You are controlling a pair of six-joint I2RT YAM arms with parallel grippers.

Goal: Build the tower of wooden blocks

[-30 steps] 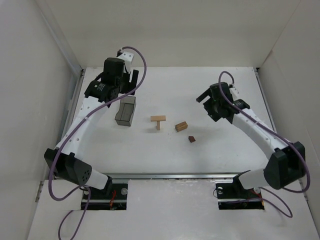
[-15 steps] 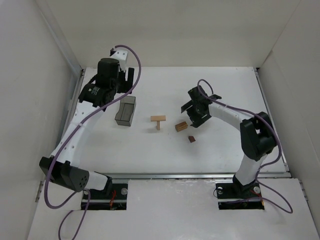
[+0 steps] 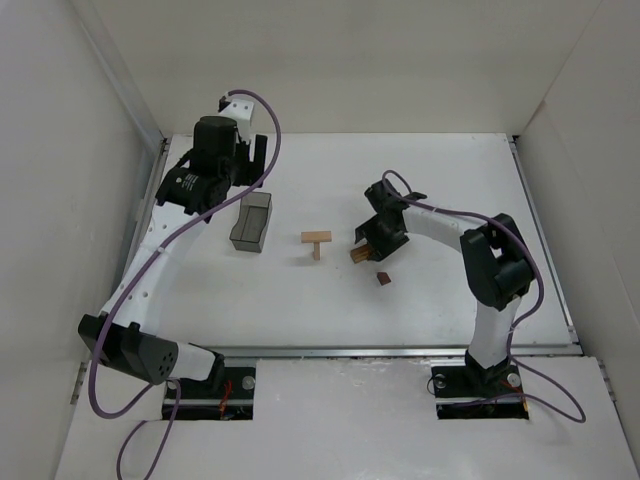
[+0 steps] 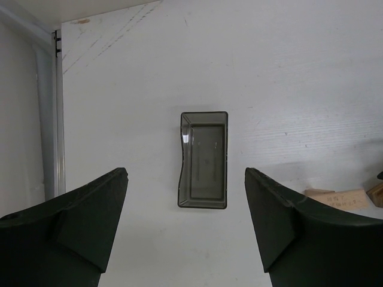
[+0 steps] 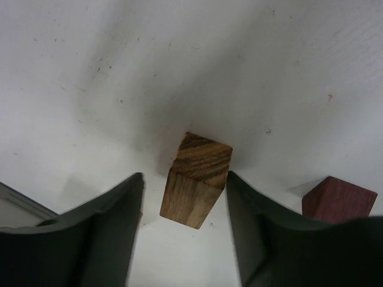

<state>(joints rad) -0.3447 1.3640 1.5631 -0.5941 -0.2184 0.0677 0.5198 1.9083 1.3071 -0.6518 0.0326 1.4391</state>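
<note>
Words and numbers: none can be read in any of the views.
Flat wood bar (image 4: 338, 199): it has a few faint grey marks on its top side. It lies at the lower right of the left wrist view. The marks are too small and too blurry to tell if they are letters or numbers.
Signs and brand names: none can be made out.

White table (image 3: 450, 170), grey box (image 3: 251, 222), tan blocks (image 3: 316, 238), reddish-brown block (image 3: 383, 279)
</note>
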